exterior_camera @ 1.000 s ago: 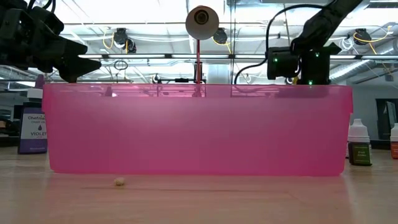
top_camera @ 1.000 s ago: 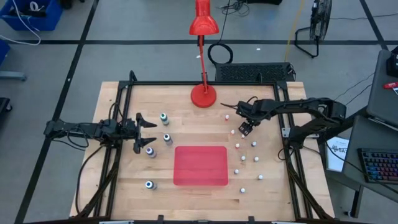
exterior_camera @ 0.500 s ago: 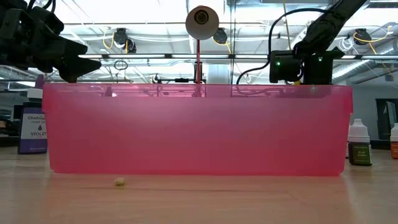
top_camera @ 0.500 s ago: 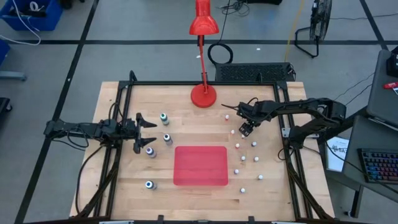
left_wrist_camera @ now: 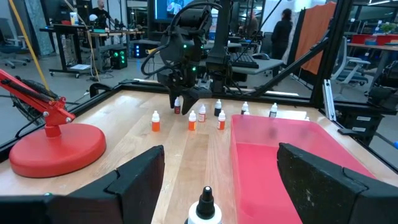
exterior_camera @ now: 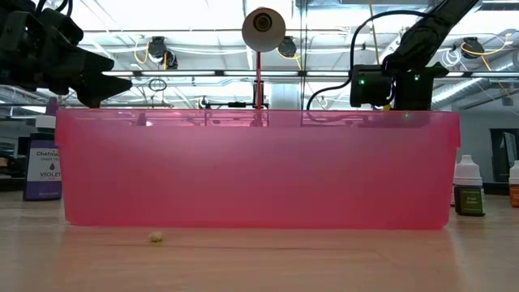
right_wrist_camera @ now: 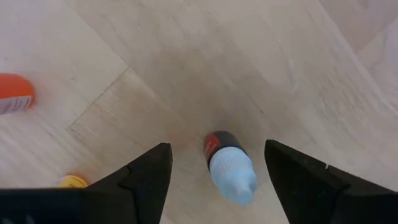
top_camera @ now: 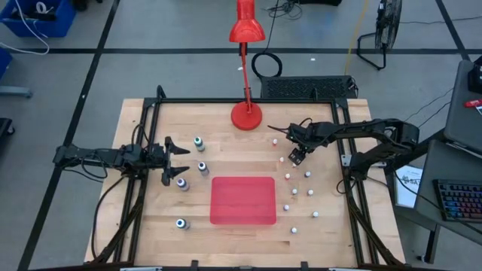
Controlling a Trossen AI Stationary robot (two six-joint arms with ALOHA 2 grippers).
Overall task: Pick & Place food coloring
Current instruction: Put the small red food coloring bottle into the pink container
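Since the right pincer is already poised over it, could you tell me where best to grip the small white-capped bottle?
Grip the white-capped bottle across its dark body, just below the cap, coming straight down from above. It stands upright and clear of its neighbours, centred between the right pincer's open fingers, so a vertical descent should suit.

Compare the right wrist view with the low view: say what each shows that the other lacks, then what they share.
Only the right wrist view shows the right gripper from inside, jaws open, with a white-capped dropper bottle standing on the table between them, plus an orange-labelled bottle off to one side.

Only the low view shows the pink tray filling the middle, the red lamp behind it, a violet-labelled bottle and both arms above the tray.

Both show the wooden tabletop and food coloring bottles.
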